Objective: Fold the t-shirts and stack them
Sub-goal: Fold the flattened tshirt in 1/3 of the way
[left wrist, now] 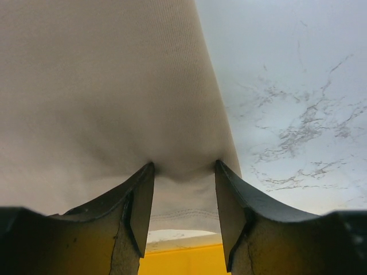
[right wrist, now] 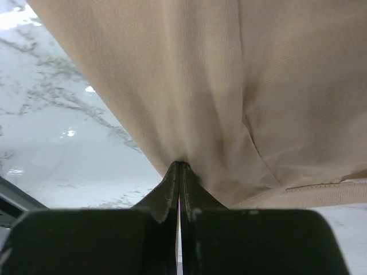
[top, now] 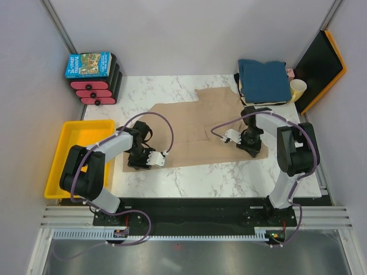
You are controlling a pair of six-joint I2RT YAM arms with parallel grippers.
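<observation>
A large tan-beige t-shirt (top: 195, 123) lies spread flat across the marble table. My left gripper (top: 139, 157) sits at its near left corner. In the left wrist view the gripper (left wrist: 183, 166) is open, its jaws set apart with the shirt's hem (left wrist: 183, 215) lying between them. My right gripper (top: 250, 146) is at the shirt's near right corner. In the right wrist view it (right wrist: 180, 165) is shut on a pinch of the tan cloth (right wrist: 229, 103). A folded teal-blue shirt (top: 264, 79) tops a small stack with cream and dark shirts at the back right.
A yellow tray (top: 69, 137) sits off the table's left edge. A blue picture-covered box (top: 88, 65) rests on black and red drawers at the back left. A pale yellow cup (top: 297, 89) and a black and orange board (top: 321, 63) stand at the back right.
</observation>
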